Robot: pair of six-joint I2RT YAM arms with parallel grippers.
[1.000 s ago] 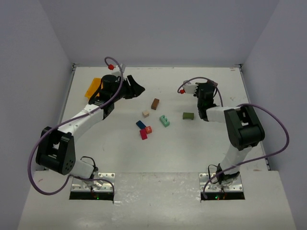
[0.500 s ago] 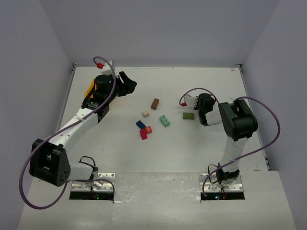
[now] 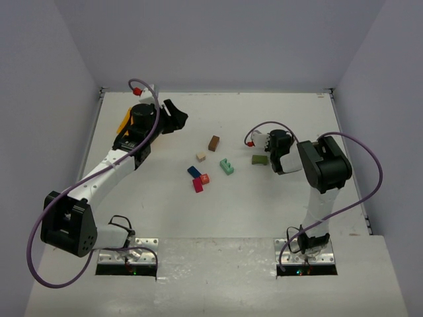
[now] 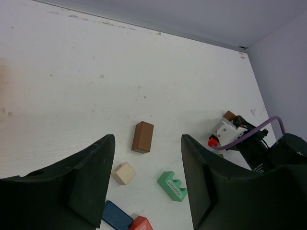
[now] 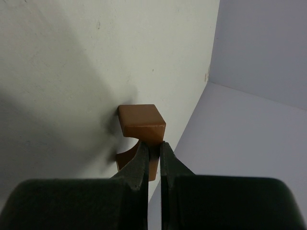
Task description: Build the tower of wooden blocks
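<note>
our left gripper (image 3: pixel 176 112) hangs over the far left of the counter (image 3: pixel 264 211), fingers apart, holding nothing. our right gripper (image 5: pixel 153 152) is shut and empty in front of an orange-brown block (image 5: pixel 142 123), just beside the olive block (image 3: pixel 259 159). the brown block (image 3: pixel 213 142), tan block (image 3: pixel 201 156), teal block (image 3: pixel 227 166), blue block (image 3: pixel 193 171), orange block (image 3: pixel 205 177) and red block (image 3: pixel 197 186) lie loose mid-counter.

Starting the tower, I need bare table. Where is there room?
Free: the far strip beyond the brown block, and the near strip between the red block and the arm bases. Crowded: the middle cluster around the teal block.
</note>
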